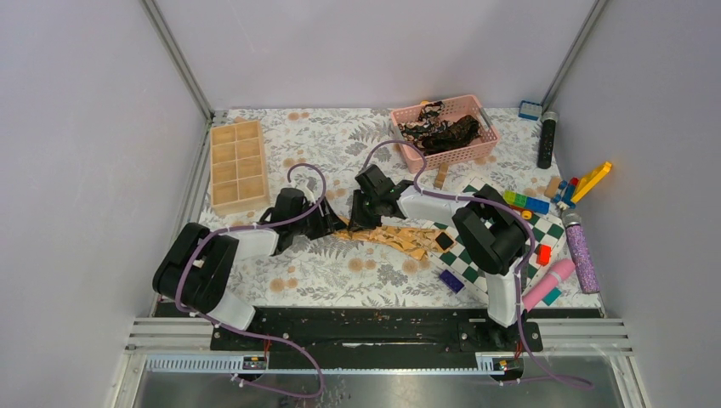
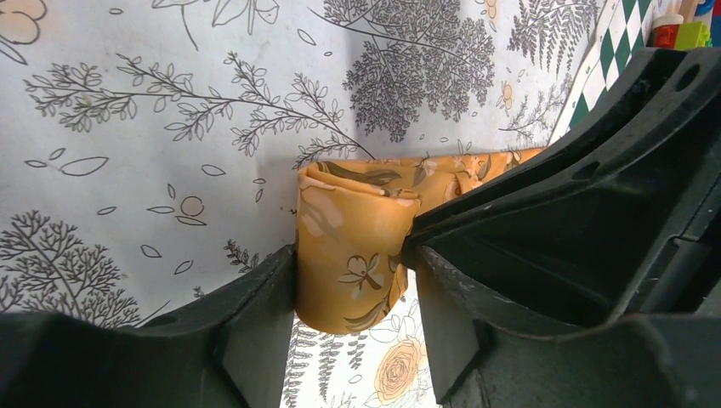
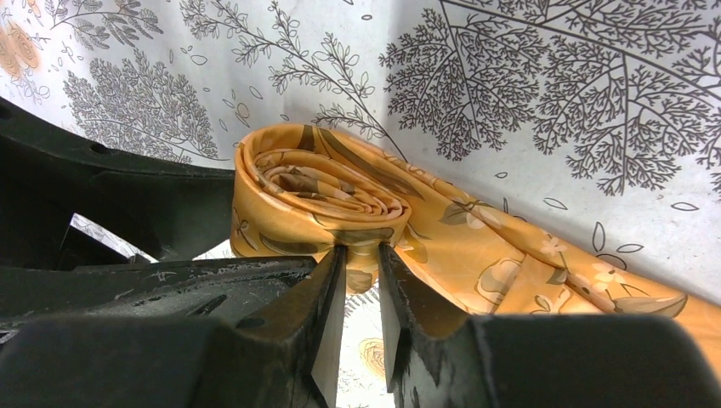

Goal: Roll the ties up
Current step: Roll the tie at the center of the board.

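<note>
Right now the golden tie point(image 1: 400, 236) lies on the desk point(image 1: 340, 285), one end wound into a small roll and the other trailing onto the checkered board point(image 1: 466, 259) beneath the right arm. The left tool point(image 2: 350, 263) clasps the roll from both sides while the right tool point(image 3: 361, 255) pinches its outer edge, the two crowded close. Dark ties point(image 1: 438, 129) sit heaped in the pink basket point(image 1: 442, 156) behind, well apart.

Floral-print table point(image 1: 340, 280): golden tie point(image 1: 400, 238), wooden tray point(image 1: 238, 161), pink basket point(image 1: 459, 155), checkered board point(image 1: 551, 231).
</note>
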